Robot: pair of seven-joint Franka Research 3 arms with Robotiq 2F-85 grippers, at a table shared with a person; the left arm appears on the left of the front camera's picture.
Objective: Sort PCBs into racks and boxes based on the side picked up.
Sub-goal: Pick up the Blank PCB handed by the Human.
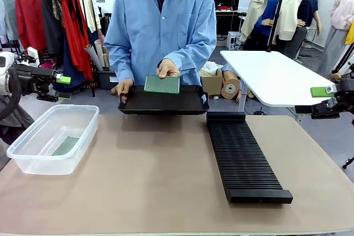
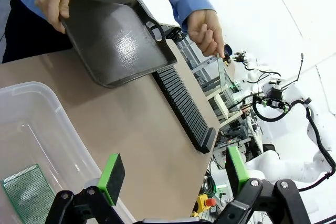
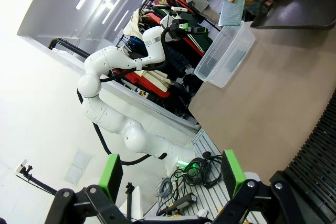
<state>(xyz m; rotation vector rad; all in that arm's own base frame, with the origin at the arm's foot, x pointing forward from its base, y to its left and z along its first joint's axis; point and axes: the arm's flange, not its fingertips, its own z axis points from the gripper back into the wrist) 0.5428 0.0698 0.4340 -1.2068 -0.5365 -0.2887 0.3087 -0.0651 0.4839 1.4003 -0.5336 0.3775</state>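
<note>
A person at the far side holds one green PCB (image 1: 162,84) upright over a shallow black tray (image 1: 164,103); the other hand grips the tray's left rim. The same PCB (image 3: 232,11) shows in the right wrist view. A second PCB (image 1: 66,146) lies flat in the clear tub (image 1: 52,136) at the left, also seen from the left wrist (image 2: 29,192). The long black slotted rack (image 1: 243,156) lies right of centre. My left gripper (image 2: 173,174) hangs open beside the tub, holding nothing. Off the table's right side, my right gripper (image 3: 170,174) is open and holds nothing.
A white table (image 1: 274,75) stands behind at the right, cardboard boxes (image 1: 213,84) on the floor and a clothes rail (image 1: 50,9) at the back left. The brown mat (image 1: 155,175) between tub and rack is bare.
</note>
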